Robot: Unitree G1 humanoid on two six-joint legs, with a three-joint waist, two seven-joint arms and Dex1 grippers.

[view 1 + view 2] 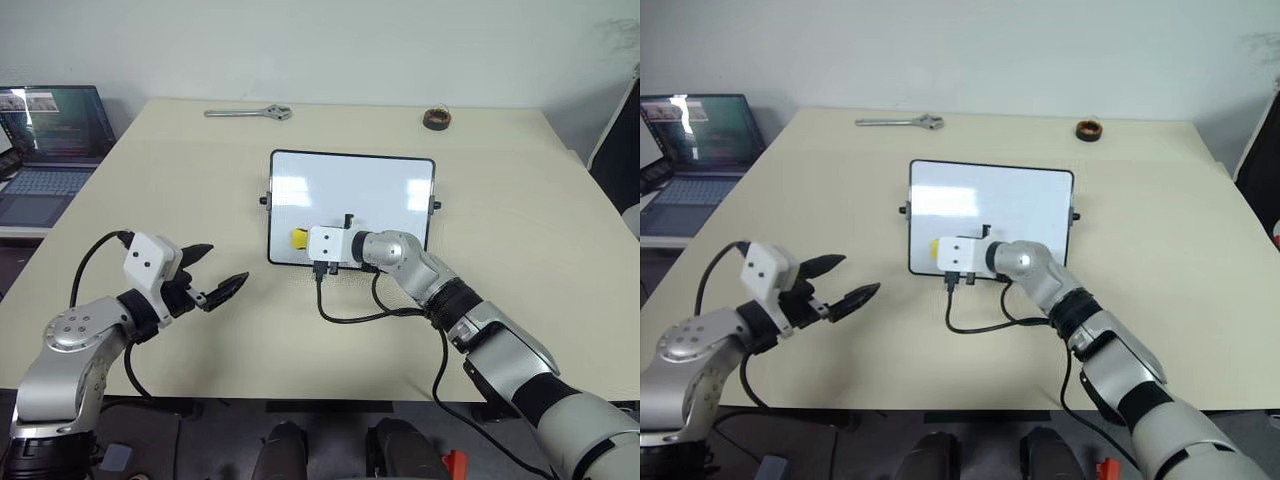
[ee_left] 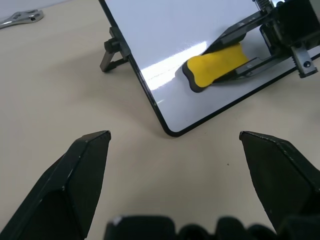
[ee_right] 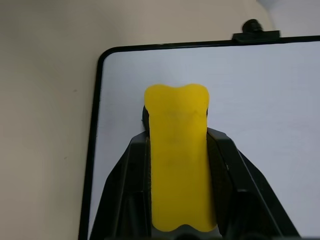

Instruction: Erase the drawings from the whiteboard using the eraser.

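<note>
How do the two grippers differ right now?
The left gripper is open and holds nothing, while the right gripper is shut on the eraser. The left gripper hovers over bare table beside the whiteboard; the right gripper is over the board's near left corner. Both have two black fingers.

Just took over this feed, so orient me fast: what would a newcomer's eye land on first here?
The yellow eraser, gripped in the right tool and lying over the near left corner of the whiteboard in the middle of the table. Next, the left tool, open and empty, hovering over the table to the board's left.
</note>
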